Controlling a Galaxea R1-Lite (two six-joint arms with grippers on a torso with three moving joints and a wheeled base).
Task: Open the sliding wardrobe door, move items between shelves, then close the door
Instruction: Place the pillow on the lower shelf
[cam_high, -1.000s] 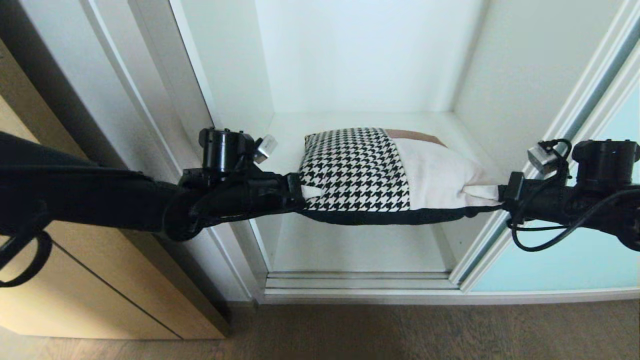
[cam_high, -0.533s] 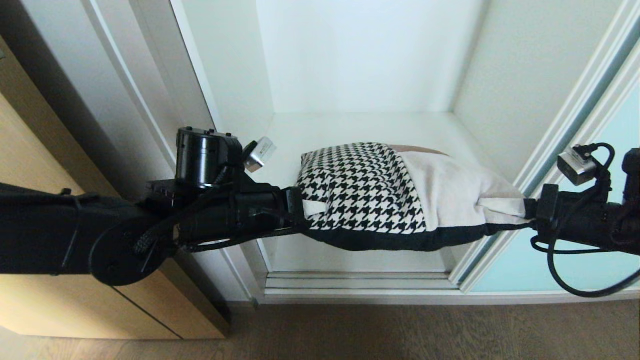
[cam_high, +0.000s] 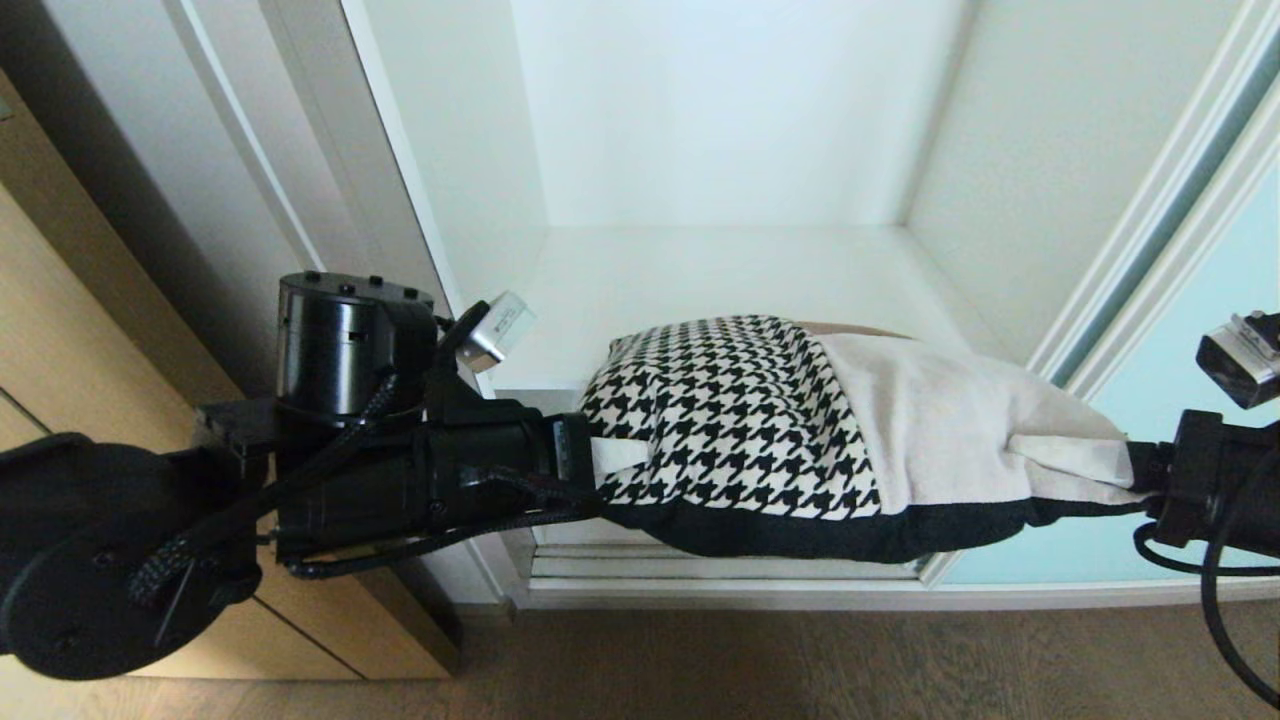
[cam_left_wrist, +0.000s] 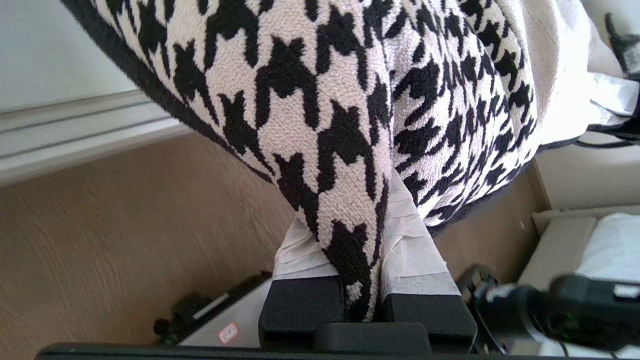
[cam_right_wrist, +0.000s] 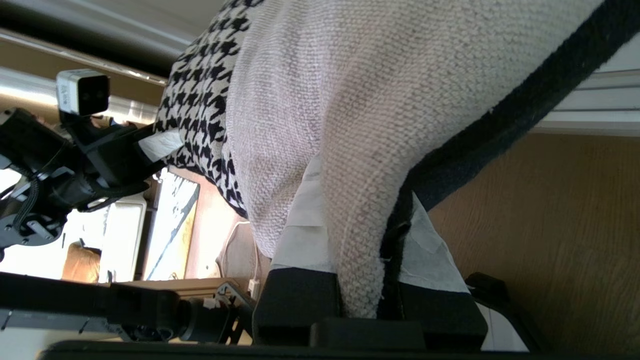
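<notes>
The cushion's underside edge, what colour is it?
Black, on the cushion; the head view shows it best.

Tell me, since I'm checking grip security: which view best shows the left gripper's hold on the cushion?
The left wrist view: the left gripper pinches the cushion corner between its taped fingers. The head view shows it side-on; the right wrist view, distant.
</notes>
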